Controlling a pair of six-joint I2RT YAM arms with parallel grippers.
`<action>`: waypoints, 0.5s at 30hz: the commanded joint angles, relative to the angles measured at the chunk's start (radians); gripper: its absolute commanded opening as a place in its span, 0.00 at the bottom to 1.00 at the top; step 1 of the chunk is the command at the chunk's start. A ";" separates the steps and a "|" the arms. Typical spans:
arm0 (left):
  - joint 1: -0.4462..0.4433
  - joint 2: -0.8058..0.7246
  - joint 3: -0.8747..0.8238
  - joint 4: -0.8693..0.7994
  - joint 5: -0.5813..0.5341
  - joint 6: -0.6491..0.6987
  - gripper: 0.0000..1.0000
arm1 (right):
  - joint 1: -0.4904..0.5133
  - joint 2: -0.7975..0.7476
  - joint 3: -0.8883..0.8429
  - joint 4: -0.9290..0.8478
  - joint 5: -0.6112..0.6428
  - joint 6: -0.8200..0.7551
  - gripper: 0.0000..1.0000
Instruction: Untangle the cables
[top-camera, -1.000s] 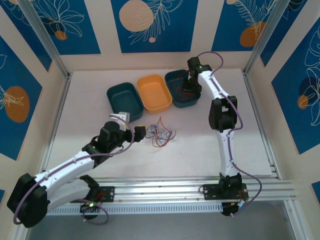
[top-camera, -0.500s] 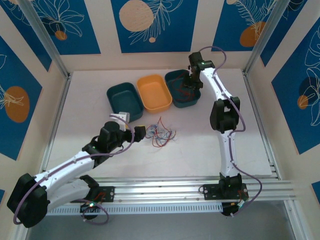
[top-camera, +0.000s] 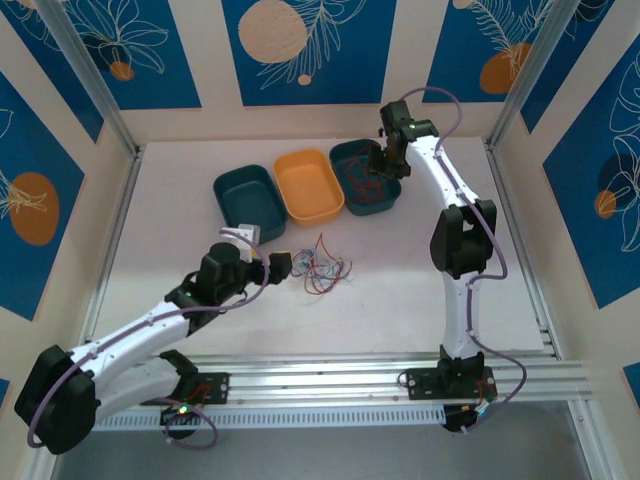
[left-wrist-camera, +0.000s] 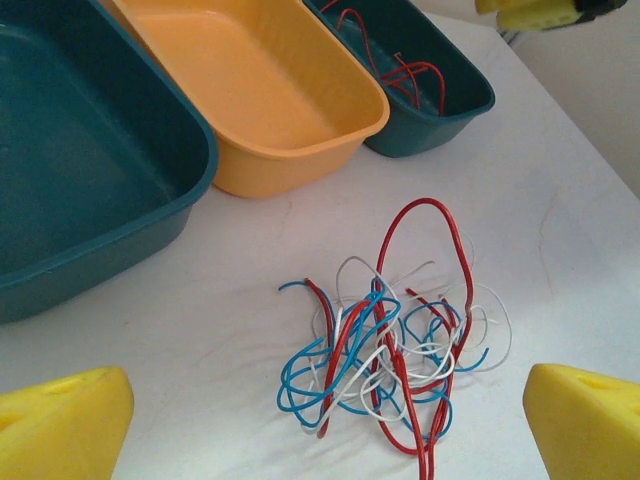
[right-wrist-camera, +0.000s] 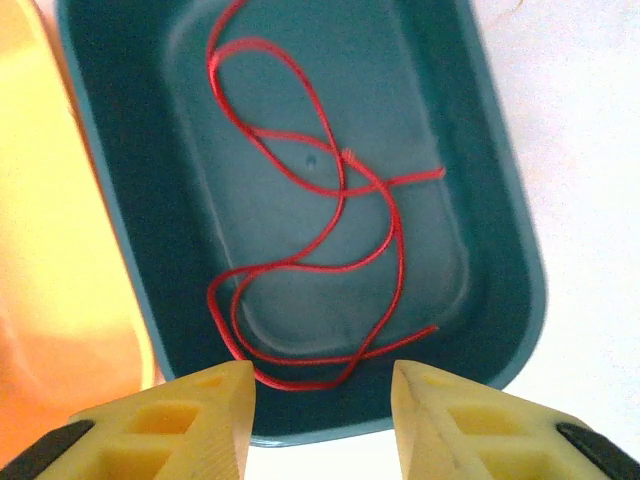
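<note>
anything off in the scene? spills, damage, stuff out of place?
Nothing stands out. The red wires lie loose inside the right teal bin. The remaining red, blue and white cables sit in one tangle on the table, apart from the orange bin. No damage is visible.

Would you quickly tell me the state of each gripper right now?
Left gripper: open, holding nothing.
Right gripper: open, empty, above the teal plastic bin holding a thin red wire.

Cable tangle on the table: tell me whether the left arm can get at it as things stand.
Probably yes. The left gripper is open and faces the tangle close by, with bare table between; the orange bin stands beyond it.
</note>
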 joint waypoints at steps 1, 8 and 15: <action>-0.005 0.008 0.007 0.001 -0.012 0.006 1.00 | 0.019 -0.051 -0.072 0.013 -0.003 0.022 0.40; -0.006 0.027 0.011 0.004 -0.007 0.003 1.00 | 0.066 -0.091 -0.189 0.054 0.017 0.010 0.39; -0.005 0.031 0.013 0.001 -0.005 0.003 1.00 | 0.076 -0.033 -0.169 0.055 0.059 -0.001 0.33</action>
